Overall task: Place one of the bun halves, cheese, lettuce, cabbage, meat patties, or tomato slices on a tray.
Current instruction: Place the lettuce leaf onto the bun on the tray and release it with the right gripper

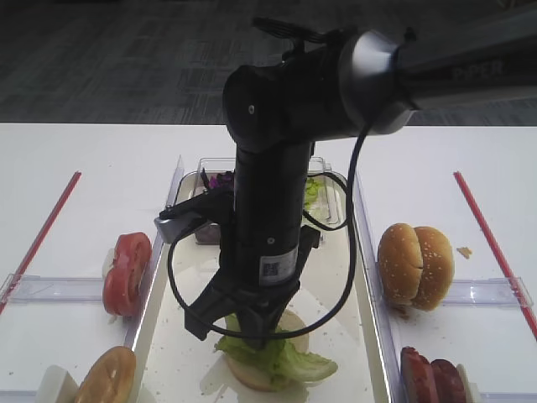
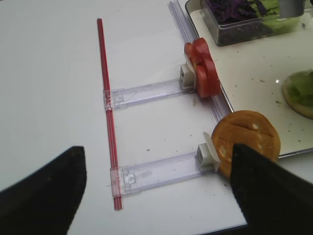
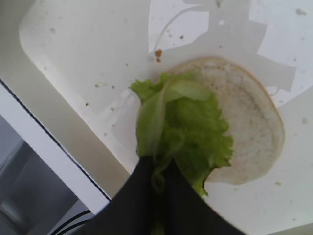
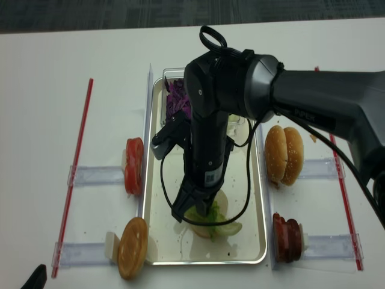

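My right gripper (image 3: 159, 169) points straight down over the cream-white tray (image 1: 180, 336), shut on the edge of a light green lettuce leaf (image 3: 190, 122). The leaf drapes over a pale flat bun half (image 3: 249, 127) lying on the tray. My left gripper (image 2: 156, 196) stands open over the table left of the tray, nothing between its fingers. Tomato slices (image 1: 126, 273) and a golden-brown bun half (image 2: 247, 139) stand on edge along the tray's left side. Sesame bun halves (image 1: 415, 264) and meat patties (image 1: 432, 378) stand on its right. Purple cabbage (image 4: 178, 99) fills a tub at the tray's far end.
The clear tub (image 2: 234, 32) also holds green leaves (image 1: 312, 191). Clear plastic holders (image 2: 146, 93) carry the foods on both sides. Red strips (image 1: 42, 231) (image 1: 495, 243) run along the outer table. The right arm's black cable (image 1: 336, 294) loops over the tray.
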`<state>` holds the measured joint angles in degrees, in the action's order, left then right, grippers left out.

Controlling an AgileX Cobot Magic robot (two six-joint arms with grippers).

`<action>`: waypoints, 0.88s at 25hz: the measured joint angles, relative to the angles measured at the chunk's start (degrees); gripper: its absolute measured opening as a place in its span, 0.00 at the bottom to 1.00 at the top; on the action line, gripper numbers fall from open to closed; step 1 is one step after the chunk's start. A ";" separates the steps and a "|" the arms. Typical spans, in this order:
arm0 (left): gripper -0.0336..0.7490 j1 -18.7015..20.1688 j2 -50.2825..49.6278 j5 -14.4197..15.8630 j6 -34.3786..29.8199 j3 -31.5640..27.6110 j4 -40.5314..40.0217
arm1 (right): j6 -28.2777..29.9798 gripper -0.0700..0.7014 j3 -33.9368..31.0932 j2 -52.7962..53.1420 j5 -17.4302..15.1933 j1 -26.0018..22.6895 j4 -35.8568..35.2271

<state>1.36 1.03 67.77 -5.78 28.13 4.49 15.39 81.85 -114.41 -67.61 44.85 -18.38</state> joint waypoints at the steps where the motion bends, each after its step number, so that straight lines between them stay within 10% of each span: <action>1: 0.75 0.00 0.00 0.00 0.00 0.00 0.00 | 0.00 0.18 0.00 -0.10 0.23 0.00 0.00; 22: 0.75 0.00 0.00 0.00 0.00 0.00 0.00 | -0.18 0.22 0.00 -0.26 3.35 0.00 2.37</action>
<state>1.36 1.03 67.77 -5.78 28.13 4.49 15.22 81.85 -114.66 -64.26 44.85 -16.00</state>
